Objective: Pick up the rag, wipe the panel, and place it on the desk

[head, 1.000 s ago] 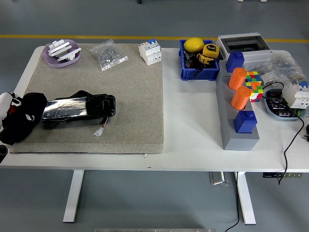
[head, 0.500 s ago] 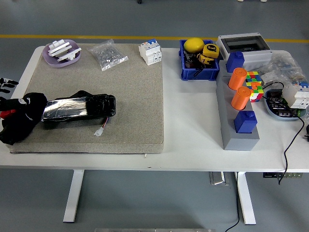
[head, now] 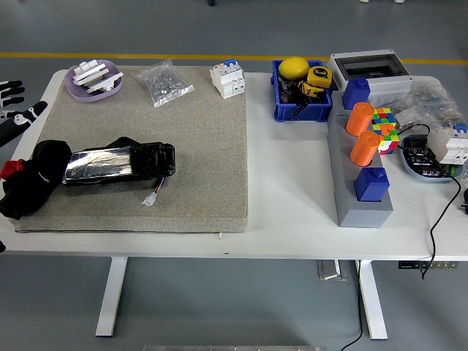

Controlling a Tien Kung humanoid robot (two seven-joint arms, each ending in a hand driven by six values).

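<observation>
A white table (head: 292, 212) stands on a grey floor crossed by a yellow line (head: 219, 56) beyond its far edge. A grey mat (head: 190, 146) covers the table's left half. The left hand (head: 14, 110) shows only at the picture's left edge, off the table's left side, its fingers (head: 9, 89) spread and holding nothing. The black rag (head: 29, 186) lies bunched on the mat's near left corner, nearer the camera than the hand and apart from it, touching the left end of the black, shiny panel (head: 121, 164) that stretches away to the hand's right. Far to the right sit a blue bin (head: 281, 102), orange cups (head: 362, 131) and a colour cube (head: 385, 126). No writing is legible.
</observation>
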